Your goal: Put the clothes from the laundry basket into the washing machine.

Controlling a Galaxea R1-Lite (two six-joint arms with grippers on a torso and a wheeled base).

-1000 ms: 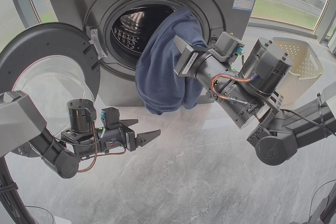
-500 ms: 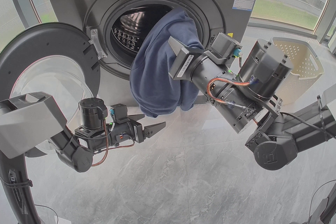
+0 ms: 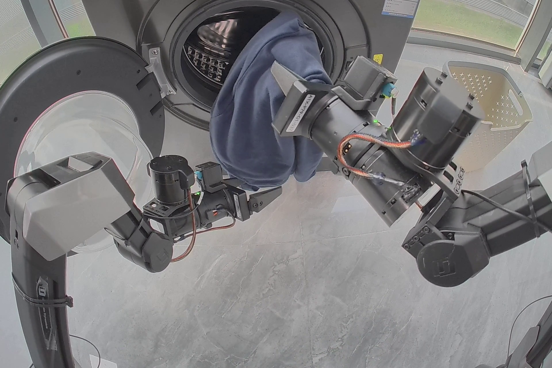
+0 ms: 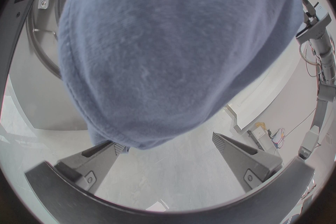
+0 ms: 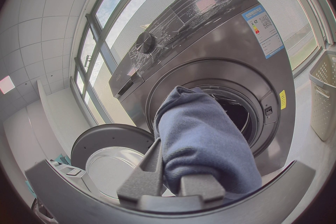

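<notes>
frame centre: right gripper (image 3: 290,99) clamps a blue garment (image 3: 253,116) before the open washer (image 3: 356,1) — one finger buried in cloth; lower left, left gripper (image 3: 264,192) gapes wide beneath the hem.

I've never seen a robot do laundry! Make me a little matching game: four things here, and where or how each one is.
1 blue garment
2 washing machine door
3 laundry basket
4 left gripper

a open, just under the garment's hem
b swung open, at the robot's left
c hanging before the washing machine
d on the floor, right of that machine

Pairs: 1-c, 2-b, 3-d, 4-a.
</notes>
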